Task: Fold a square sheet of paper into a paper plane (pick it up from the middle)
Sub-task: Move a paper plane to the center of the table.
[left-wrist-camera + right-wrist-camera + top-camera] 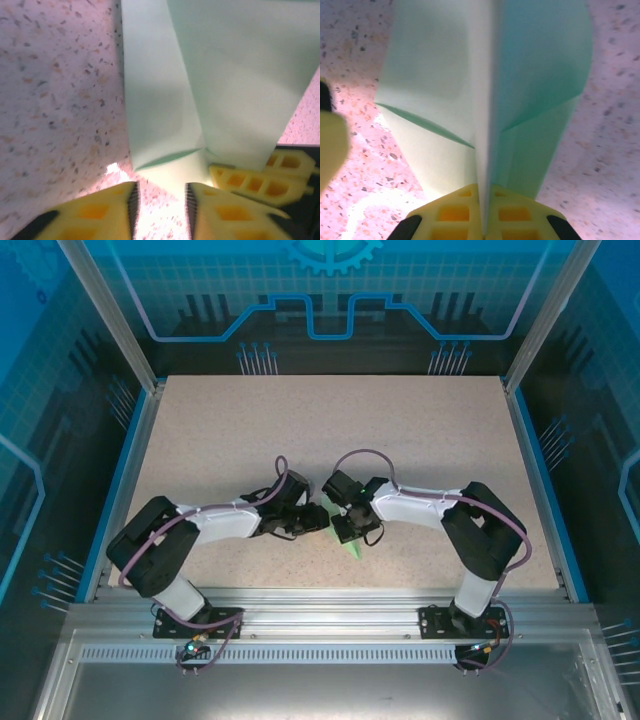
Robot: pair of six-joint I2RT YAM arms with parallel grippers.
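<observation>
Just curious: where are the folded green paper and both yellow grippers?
folded green paper point(435, 85): right wrist view, left flap.
right gripper point(484, 200): right wrist view, between fingertips.
left gripper point(161, 200): left wrist view, between fingertips.

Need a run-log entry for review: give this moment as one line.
right hand: shut on paper plane at centre fold | left hand: open, not gripping

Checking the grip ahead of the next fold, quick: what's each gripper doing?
Left gripper: open, holding nothing.
Right gripper: closed on the paper.

Left gripper point(312, 524) and right gripper point(345, 529) meet at the paper plane point(353, 549); the right seemingly pinches it.
</observation>
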